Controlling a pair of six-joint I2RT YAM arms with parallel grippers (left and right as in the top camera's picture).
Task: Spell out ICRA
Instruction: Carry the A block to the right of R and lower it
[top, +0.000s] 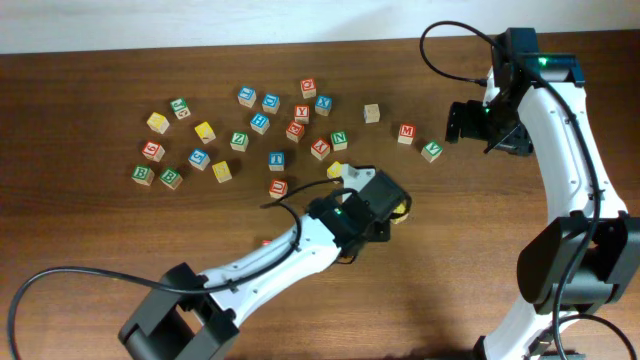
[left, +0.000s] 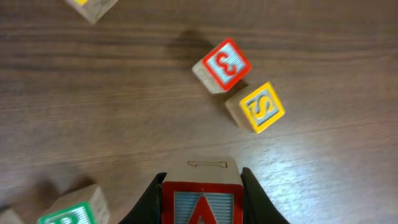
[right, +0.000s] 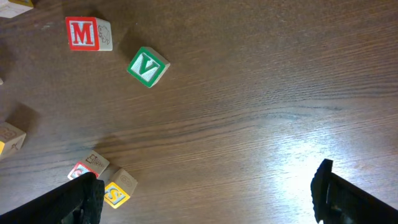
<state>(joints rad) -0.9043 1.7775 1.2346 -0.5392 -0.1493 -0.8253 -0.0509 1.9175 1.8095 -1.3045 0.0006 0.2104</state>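
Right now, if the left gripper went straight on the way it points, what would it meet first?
Probably the yellow S block, just right of its line; the red block sits just beyond it. The left gripper holds the A block, and depth is unclear.

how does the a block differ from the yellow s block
The A block has a red border; the S block a yellow one. The A block is clamped in the left gripper; the S block lies free on the table, beside a red block. The A block sits square to the wrist view; the S block is turned. Both are wooden letter cubes.
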